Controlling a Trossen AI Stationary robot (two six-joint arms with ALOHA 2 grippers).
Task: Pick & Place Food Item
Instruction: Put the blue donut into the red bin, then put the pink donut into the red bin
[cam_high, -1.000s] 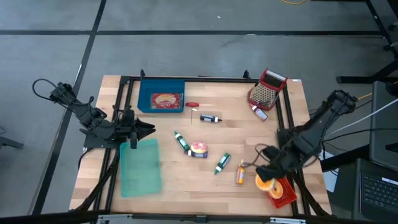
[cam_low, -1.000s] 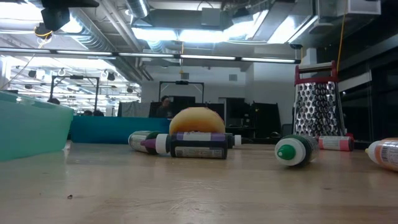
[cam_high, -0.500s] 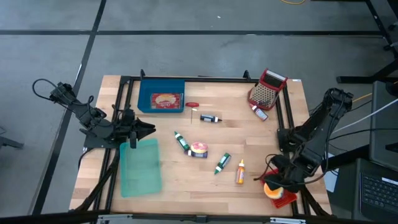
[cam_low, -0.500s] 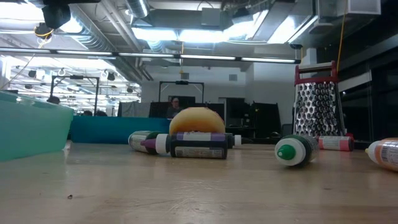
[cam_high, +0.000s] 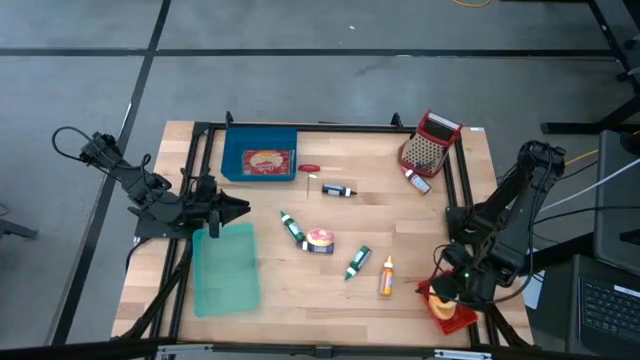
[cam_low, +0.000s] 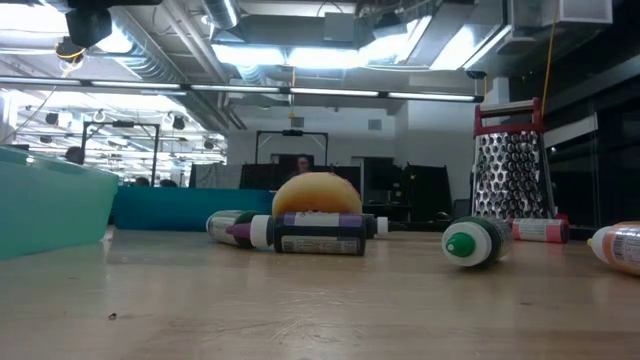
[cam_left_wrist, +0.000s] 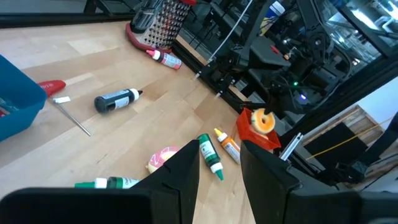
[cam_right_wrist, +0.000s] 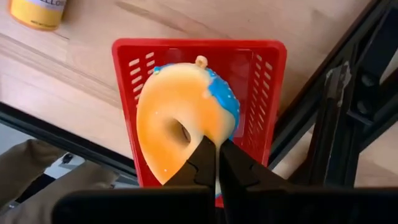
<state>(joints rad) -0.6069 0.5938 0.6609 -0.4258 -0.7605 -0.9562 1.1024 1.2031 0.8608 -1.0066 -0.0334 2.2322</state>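
Note:
An orange doughnut with blue icing (cam_right_wrist: 180, 127) hangs right over a red mesh basket (cam_right_wrist: 264, 74) at the table's near right corner. My right gripper (cam_right_wrist: 217, 163) is shut on it; in the high view this gripper (cam_high: 443, 288) stands above the basket (cam_high: 458, 318). My left gripper (cam_high: 236, 208) waits open at the table's left, level, above the far end of a teal bin (cam_high: 228, 270). Nothing is between its fingers (cam_left_wrist: 221, 174). My right gripper pinches the doughnut's ring (cam_right_wrist: 208, 134) between its two fingers, on the side next to the hole. The fingers come from above, pointing steeply down. The doughnut hangs tilted below them over the basket; whether it touches the basket floor, I cannot tell.
A blue tray (cam_high: 232, 160) with a food pack stands at the far left, a grater (cam_high: 428, 148) at the far right. Several small bottles (cam_high: 357, 262) and a round yellow and pink item (cam_high: 320, 238) lie mid-table. Black frame rails (cam_high: 462, 190) run along the table's sides.
My right gripper has carried the doughnut toward the table's near right corner and down, from beside the basket to over it, turning somewhat on the way. It has stayed shut.

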